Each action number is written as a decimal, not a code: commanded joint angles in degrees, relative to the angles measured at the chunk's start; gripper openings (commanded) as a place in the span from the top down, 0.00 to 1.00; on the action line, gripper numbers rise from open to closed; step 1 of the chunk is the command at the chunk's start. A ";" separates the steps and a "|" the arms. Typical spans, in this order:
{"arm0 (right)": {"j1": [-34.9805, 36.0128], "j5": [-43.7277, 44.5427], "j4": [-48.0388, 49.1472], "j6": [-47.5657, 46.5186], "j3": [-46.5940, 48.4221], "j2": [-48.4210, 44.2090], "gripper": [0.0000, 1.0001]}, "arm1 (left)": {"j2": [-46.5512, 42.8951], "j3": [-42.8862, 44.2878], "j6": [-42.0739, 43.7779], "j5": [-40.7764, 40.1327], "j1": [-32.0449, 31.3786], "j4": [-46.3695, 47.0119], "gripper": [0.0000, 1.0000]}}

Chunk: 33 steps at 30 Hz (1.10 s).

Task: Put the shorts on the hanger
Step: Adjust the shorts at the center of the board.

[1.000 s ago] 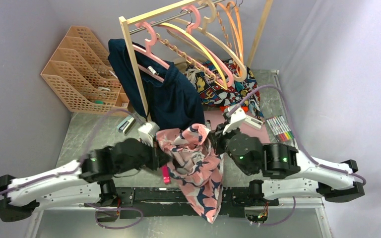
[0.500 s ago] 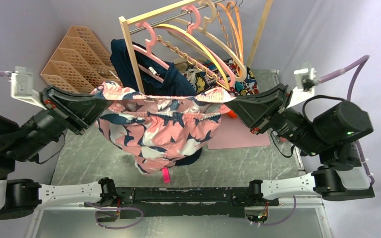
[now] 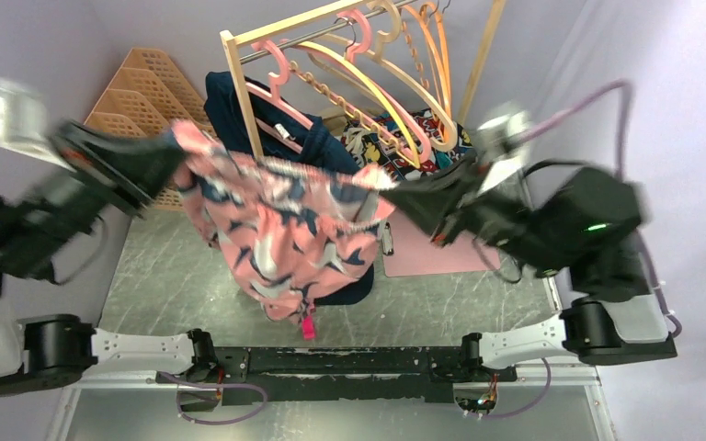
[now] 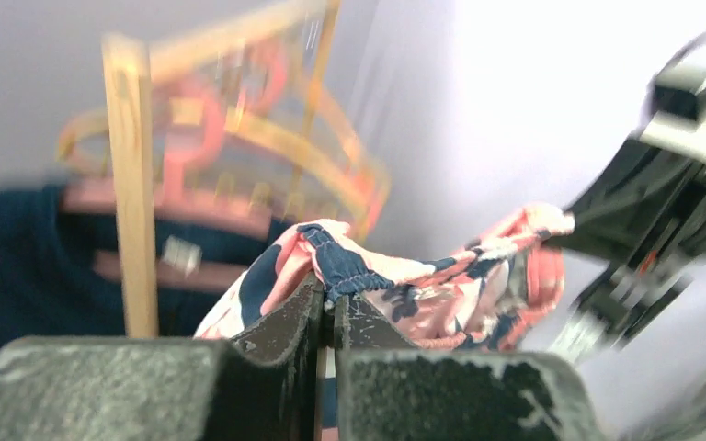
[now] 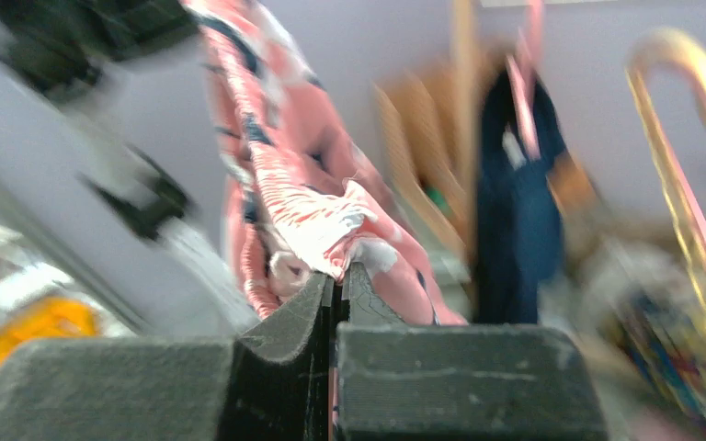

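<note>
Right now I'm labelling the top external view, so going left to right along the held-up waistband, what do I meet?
The left gripper, shut on one end → the shorts hanging between → the right gripper, shut on the other end.

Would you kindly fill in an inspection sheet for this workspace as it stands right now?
Surface: grey marbled table with a pink mat lying on it.
Job's things: shorts held in the air, waistband stretched between both grippers; yellow hanger bare on the metal rail.
Clutter: navy garment on a pink hanger; cartoon-print cloth; orange file rack.
Grippers: left gripper shut on the shorts; right gripper shut on the shorts.
Cables: purple cable arching over the right arm.
Surroundings: plain pale walls.
</note>
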 commanded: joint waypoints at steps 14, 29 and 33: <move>-0.48 -1.81 7.99 -3.38 1.27 -6.45 1.00 | -13.04 -7.97 7.76 5.02 0.91 21.80 0.93; -0.57 4.23 11.73 5.32 -26.05 -14.31 1.00 | -15.07 -24.25 2.10 1.76 0.96 17.43 0.93; -0.59 0.72 8.80 10.97 -34.82 -17.13 1.00 | -19.31 -31.02 -1.39 -2.80 0.95 14.45 0.93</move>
